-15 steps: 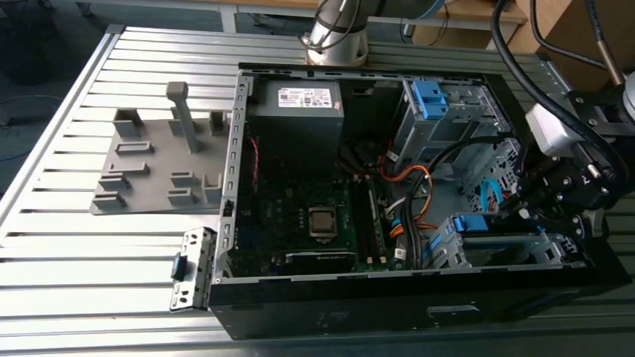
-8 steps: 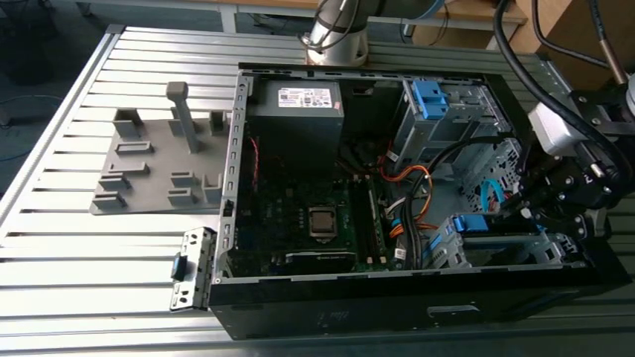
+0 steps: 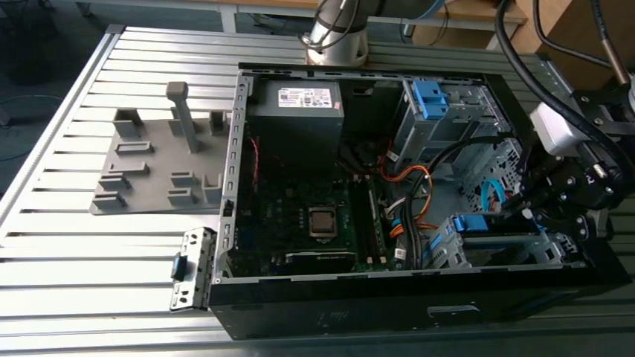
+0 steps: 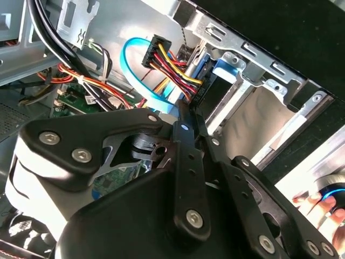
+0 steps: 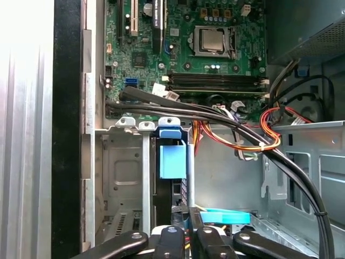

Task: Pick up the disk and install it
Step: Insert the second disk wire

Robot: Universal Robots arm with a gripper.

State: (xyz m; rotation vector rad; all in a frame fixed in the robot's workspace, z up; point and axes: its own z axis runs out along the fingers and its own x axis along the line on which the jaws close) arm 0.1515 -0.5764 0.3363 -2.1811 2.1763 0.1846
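The disk [image 5: 172, 161] stands edge-on in the metal drive bay [image 5: 121, 162] at the case's front corner, its bright blue caddy showing and the drive itself mostly hidden. In the exterior view the caddy [image 3: 471, 224] sits in the lower bay at that view's right. My gripper [image 5: 187, 234] hangs just outside the bay's end, in line with the disk. Its fingers [image 4: 183, 156] are pressed together, and the tips [image 4: 188, 110] reach a black power plug [image 4: 156, 51] beside the blue caddy [image 4: 226, 62]. I see nothing held between them.
The open black computer case [image 3: 397, 312] lies on a slatted metal table [image 3: 79, 245]. Thick black cables [image 5: 280, 162] and orange wires cross near the bay. A second blue bracket [image 3: 432, 97] sits in the upper cage. A grey fixture [image 3: 159, 171] and a metal bracket [image 3: 190, 268] lie at the exterior view's left.
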